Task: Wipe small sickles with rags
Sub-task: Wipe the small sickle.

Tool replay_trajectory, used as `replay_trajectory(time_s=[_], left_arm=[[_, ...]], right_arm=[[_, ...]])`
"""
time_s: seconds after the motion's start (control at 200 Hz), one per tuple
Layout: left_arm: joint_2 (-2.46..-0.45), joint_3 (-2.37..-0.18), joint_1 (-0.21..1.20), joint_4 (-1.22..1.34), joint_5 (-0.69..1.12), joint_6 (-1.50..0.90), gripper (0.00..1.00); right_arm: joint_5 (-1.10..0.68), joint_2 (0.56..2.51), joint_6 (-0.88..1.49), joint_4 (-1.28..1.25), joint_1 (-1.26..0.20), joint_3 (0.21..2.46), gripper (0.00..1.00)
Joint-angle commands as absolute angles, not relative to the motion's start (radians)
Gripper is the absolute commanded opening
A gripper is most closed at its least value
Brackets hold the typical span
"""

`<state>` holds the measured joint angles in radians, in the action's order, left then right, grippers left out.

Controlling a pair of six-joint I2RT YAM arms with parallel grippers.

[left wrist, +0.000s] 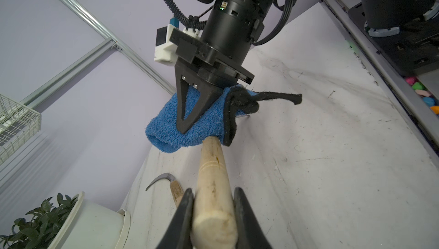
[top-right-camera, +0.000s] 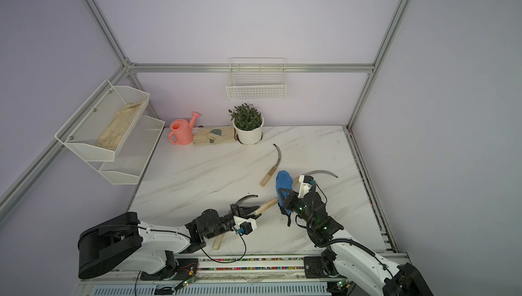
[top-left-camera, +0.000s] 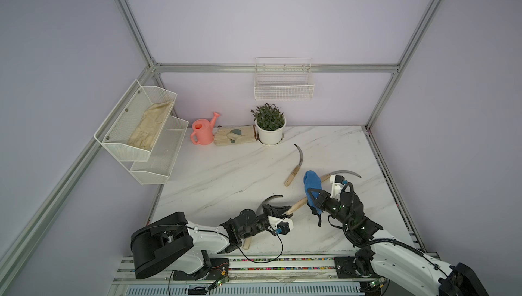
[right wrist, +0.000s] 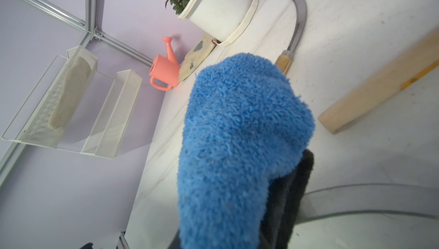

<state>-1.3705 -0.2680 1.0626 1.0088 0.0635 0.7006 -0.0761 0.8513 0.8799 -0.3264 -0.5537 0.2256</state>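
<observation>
My left gripper is shut on the pale wooden handle of a small sickle, held well above the table. The handle's far end runs into the blue fluffy rag, on which my right gripper is shut. The rag covers most of that blade; a grey curve shows past it. A second sickle lies mid-table. A third sickle lies behind my right wrist. Another blade and handle stick out from under my left arm.
At the back of the marble table stand a potted plant, a pink watering can and beige gloves. A wire basket hangs on the back wall. A mesh shelf on the left wall holds another glove.
</observation>
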Motion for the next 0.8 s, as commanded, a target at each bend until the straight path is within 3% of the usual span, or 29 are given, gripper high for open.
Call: replay_trajectory(time_s=[0.0,0.255,0.49,0.795], left_arm=[[-1.371,-0.249,1.074,1.037,0.106,0.704,0.0],[-1.366,-0.237,1.074,1.057,0.093,0.704,0.0],[-1.346,-0.224,1.076,1.063,0.095,0.7,0.0],[-1.34,-0.22,1.075,1.064,0.098,0.698,0.0]], right_arm=[[-0.06,0.883,0.865,-0.318,-0.569,0.266,0.0],[0.179,0.913,0.981,-0.157,-0.525,0.219,0.0],[0.179,0.835,1.05,-0.105,-0.364,0.091,0.0],[0.176,0.687,1.056,-0.023,-0.357,0.061,0.0]])
